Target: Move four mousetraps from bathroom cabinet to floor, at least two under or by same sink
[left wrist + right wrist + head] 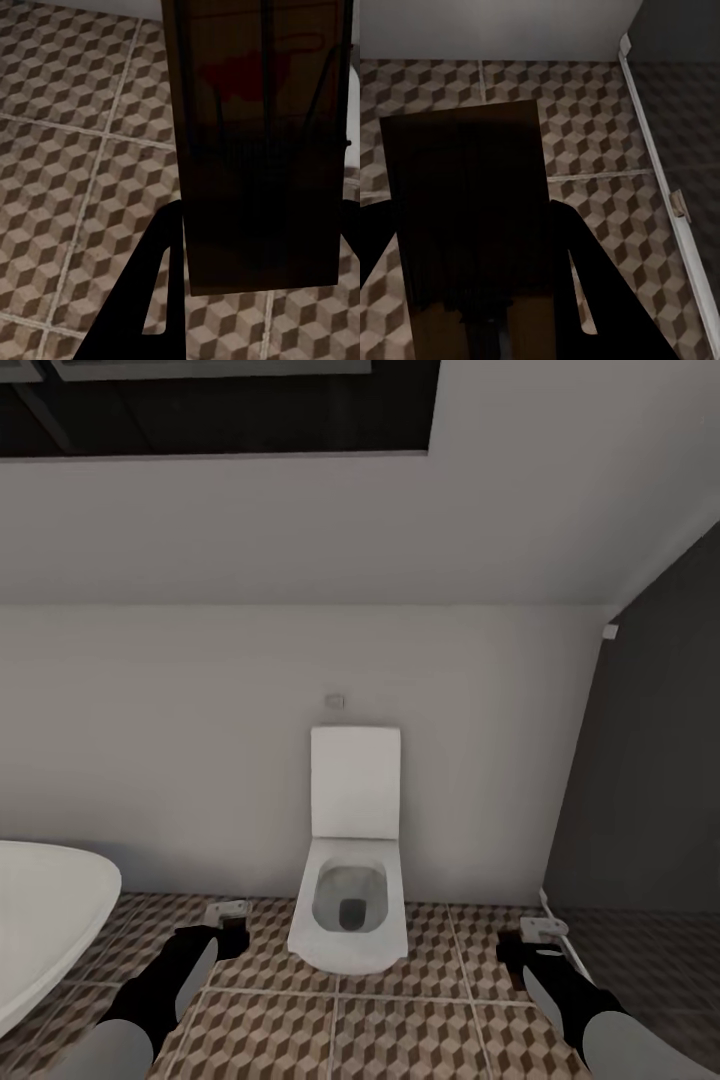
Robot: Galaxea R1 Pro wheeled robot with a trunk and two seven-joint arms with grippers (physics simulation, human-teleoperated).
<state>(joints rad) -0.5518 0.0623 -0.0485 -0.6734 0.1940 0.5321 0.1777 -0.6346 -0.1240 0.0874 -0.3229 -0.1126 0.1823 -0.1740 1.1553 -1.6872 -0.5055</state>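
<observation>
In the left wrist view a brown wooden mousetrap (pixel 255 150) with dark wire parts and a red mark sits between the fingers (pixel 157 292) of my left gripper (pixel 259 247), which is shut on it. A second mousetrap (pixel 465 187), dark and in shadow, is gripped the same way by my right gripper (pixel 472 255). Both traps hang above the cube-patterned bathroom floor (pixel 75 187) (pixel 585 150). In the head view my left gripper (pixel 228 928) and right gripper (pixel 530 948) are held low over the floor (pixel 400 1040), on either side of the toilet. The cabinet is out of view.
A white toilet (pixel 350 900) with its lid up stands against the pale wall straight ahead. The rim of a white sink (pixel 40 920) juts in beside the left arm. A dark wall (pixel 650 810) with a white base strip (pixel 660 180) runs beside the right arm.
</observation>
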